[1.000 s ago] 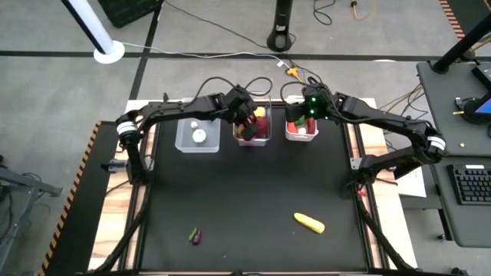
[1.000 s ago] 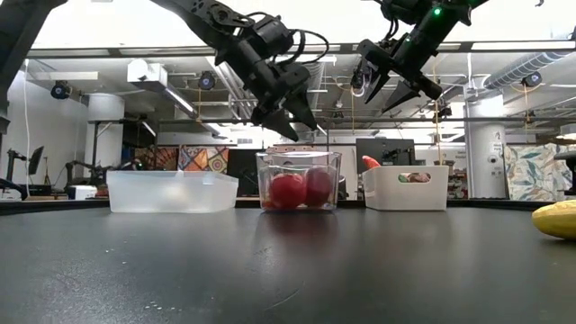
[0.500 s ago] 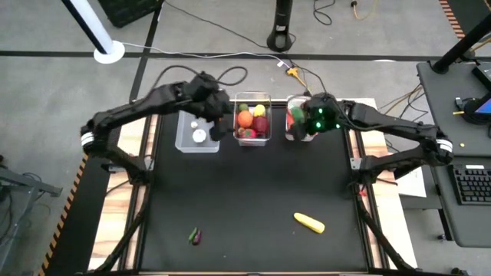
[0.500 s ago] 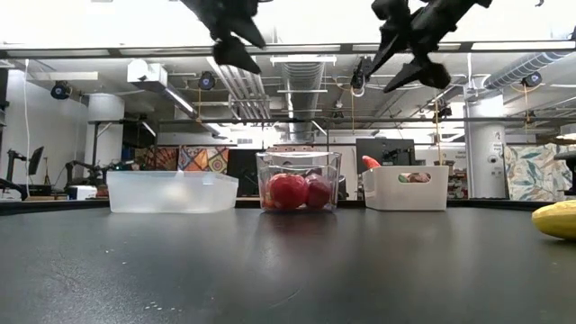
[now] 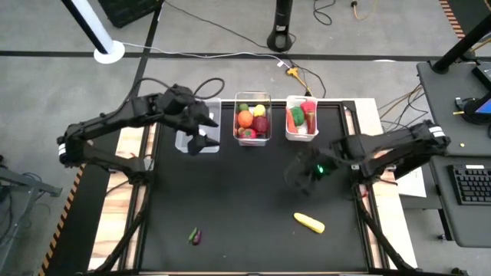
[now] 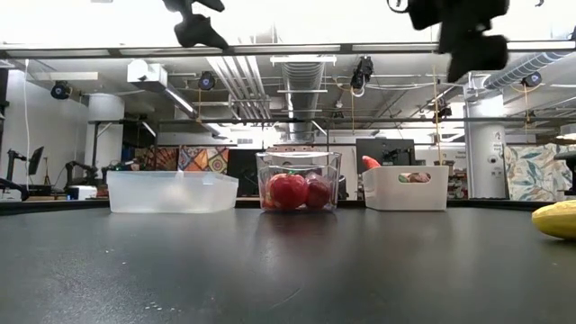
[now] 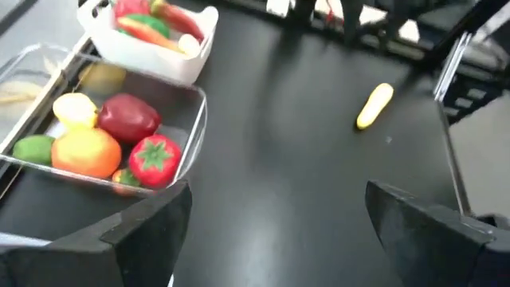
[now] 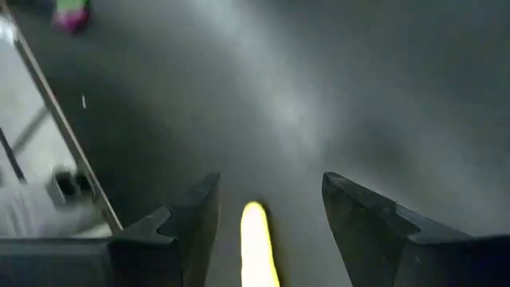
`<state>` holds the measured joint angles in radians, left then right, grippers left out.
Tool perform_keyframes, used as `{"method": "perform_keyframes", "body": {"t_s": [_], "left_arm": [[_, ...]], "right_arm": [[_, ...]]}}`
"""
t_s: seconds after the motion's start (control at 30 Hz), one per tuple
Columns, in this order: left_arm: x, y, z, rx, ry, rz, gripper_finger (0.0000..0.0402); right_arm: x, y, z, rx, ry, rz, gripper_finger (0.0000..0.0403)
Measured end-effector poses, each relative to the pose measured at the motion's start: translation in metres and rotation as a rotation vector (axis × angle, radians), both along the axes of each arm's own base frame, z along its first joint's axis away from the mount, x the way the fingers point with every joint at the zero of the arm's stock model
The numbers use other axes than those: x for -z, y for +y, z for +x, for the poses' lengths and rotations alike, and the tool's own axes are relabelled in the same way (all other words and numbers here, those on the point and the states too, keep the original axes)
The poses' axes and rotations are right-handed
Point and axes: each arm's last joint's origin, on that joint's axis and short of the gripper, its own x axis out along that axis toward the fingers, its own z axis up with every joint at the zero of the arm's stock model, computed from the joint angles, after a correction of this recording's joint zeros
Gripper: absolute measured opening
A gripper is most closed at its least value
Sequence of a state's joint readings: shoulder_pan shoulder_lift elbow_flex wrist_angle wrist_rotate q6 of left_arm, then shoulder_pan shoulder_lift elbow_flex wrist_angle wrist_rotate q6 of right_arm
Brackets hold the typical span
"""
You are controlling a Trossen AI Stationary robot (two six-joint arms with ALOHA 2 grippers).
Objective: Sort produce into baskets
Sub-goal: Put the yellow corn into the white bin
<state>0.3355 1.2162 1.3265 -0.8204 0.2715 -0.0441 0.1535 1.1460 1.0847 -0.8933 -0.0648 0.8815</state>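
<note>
Three baskets stand in a row at the table's far edge. The left one is clear (image 5: pixel 182 146). The middle one is clear (image 5: pixel 252 123) and holds an orange, a red apple, a strawberry and other produce (image 7: pixel 103 139). The white basket (image 5: pixel 301 119) holds red and green pieces. A yellow piece (image 5: pixel 309 223) and a small purple piece (image 5: pixel 196 236) lie on the black table near its front. My left gripper (image 5: pixel 202 138) hangs open and high over the left basket. My right gripper (image 5: pixel 303 175) hangs open and empty above the table, short of the yellow piece (image 8: pixel 256 243).
The black tabletop (image 5: pixel 245 192) between the baskets and the two loose pieces is bare. Both arms' frames run along the table's left and right sides. In the low view, the baskets (image 6: pixel 299 180) stand far back and the yellow piece (image 6: pixel 556 219) lies at the right.
My left gripper has risen from over the middle basket and gone toward the table's left, and is now over the left clear basket. My right gripper has swung from over the white basket toward the table's near edge, turning as it went, toward the yellow piece. Neither has changed its opening.
</note>
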Motion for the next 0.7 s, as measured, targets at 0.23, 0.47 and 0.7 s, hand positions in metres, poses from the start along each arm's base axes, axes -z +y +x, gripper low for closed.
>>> {"method": "perform_keyframes", "body": {"t_s": [0.23,0.47,0.7], "left_arm": [[0.015,-0.006,-0.014,-0.063,-0.141,-0.048,0.0355],[0.028,-0.018,-0.028,-0.099,-0.182,-0.056,0.0355],[0.025,-0.023,-0.034,-0.128,-0.202,-0.019,0.0355]], "right_arm": [[0.008,0.041,-0.011,-0.082,0.082,0.022,0.021],[0.023,0.082,-0.019,-0.29,0.146,-0.027,0.021],[0.051,0.118,-0.017,-0.407,0.215,-0.131,0.021]]}}
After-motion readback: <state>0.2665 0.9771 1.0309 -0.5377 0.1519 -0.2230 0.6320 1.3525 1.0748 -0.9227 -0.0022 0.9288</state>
